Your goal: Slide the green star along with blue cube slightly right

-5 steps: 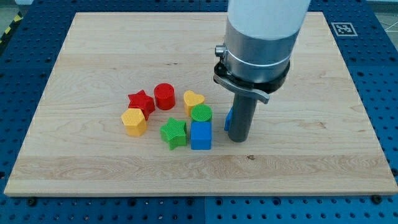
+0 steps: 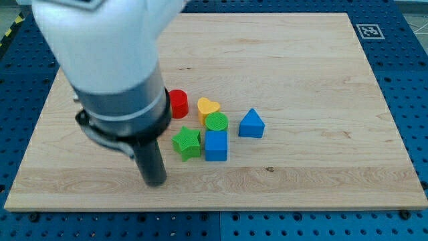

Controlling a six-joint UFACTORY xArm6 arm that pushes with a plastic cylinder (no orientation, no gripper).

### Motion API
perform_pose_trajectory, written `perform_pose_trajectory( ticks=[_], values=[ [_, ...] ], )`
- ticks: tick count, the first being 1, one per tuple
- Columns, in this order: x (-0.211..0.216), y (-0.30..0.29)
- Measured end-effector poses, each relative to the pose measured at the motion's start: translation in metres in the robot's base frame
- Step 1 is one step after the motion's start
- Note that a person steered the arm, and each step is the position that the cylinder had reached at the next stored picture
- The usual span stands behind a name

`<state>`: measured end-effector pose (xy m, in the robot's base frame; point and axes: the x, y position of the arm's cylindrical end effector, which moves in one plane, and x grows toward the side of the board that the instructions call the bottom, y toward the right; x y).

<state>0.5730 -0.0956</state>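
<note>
The green star (image 2: 186,142) lies near the middle of the wooden board (image 2: 321,80), with the blue cube (image 2: 216,146) close on its right. My tip (image 2: 156,182) rests on the board to the left of and below the green star, a short gap away. The arm's wide body hides the board behind it, to the left of the star.
A green cylinder (image 2: 216,122) sits just above the blue cube, a yellow heart (image 2: 208,106) above that, and a red cylinder (image 2: 178,104) to the heart's left, partly behind the arm. A blue triangular block (image 2: 251,124) lies right of the cluster.
The arm has swung from right of the blue cube to the left and lower side of the green star. The blue triangular block now shows; the red star and yellow block are hidden.
</note>
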Motion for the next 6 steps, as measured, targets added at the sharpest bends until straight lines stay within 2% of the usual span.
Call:
perform_pose_trajectory(
  ticks=[1, 4, 6],
  values=[
    [-0.035, 0.003],
    [-0.034, 0.091],
    [-0.003, 0.11]
  ],
)
